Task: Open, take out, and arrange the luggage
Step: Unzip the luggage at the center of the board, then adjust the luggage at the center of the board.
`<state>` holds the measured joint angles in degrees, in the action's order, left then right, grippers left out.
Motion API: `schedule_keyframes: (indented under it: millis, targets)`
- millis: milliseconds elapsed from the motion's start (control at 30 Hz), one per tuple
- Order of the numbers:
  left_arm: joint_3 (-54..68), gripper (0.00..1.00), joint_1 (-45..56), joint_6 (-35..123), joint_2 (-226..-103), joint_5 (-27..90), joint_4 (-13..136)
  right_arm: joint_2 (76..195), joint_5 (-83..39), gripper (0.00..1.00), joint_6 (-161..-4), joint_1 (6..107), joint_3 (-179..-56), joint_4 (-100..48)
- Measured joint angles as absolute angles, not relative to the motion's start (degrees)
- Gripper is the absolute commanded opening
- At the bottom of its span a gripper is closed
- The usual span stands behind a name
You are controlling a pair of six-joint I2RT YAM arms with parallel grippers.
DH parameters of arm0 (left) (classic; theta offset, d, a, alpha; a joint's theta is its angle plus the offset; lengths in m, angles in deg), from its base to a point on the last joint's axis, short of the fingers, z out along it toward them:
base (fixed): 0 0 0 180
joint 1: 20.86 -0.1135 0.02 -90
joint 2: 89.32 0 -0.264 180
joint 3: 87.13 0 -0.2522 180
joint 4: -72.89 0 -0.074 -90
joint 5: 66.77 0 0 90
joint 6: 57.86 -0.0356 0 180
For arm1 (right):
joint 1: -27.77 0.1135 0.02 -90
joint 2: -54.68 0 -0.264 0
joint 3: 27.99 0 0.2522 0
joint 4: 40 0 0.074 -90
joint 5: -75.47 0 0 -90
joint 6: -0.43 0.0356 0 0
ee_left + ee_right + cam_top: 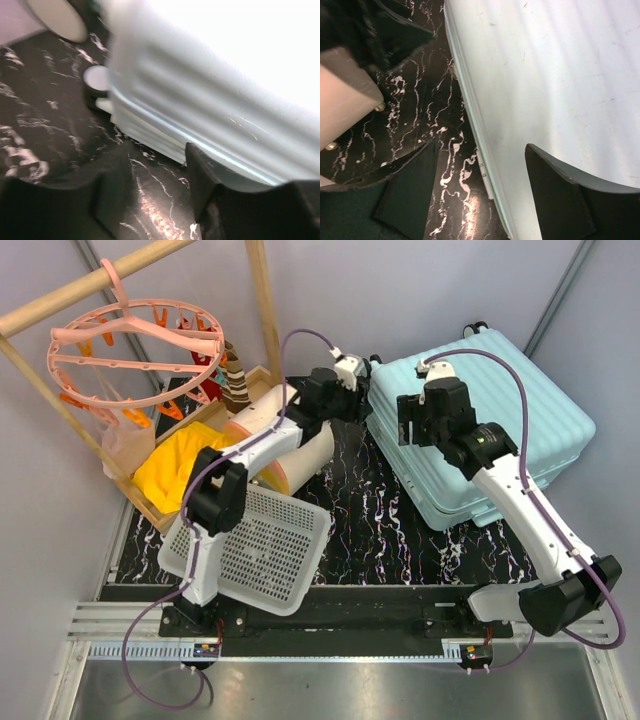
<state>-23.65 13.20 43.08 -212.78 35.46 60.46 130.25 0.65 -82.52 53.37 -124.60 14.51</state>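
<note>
Shows the luggage (490,410) lying flat and shut on the right half of the tabletop (370,525), ribbed shell up. Turns its left long edge, where the two shells meet, toward the middle, within reach of both arms.

Places the right hand (412,428) over that edge with jaws spread and nothing held. In the right wrist view, has one of the fingers (560,200) above the pale shell and the other above the marble, straddling the seam; cannot tell whether either touches.

Sets the left hand (155,190) low at the far left corner, beside a wheel (96,79) and the ribbed side, likewise spread and empty.

Reads as a search for the zip or a lip to lift, so opening is not yet begun.

Leaves the white basket (265,550), cream drawer box (300,455) and yellow cloth (180,470) grouped at the left, apart from the case.
</note>
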Motion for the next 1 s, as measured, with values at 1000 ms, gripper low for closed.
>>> schedule_keyframes:
  millis: [1000]
  targets:
    - [1.2,0.84,6.5,46.9,-168.5,32.2,44.3,193.8,-7.6,1.00,-97.6,49.4,-192.1,13.2]
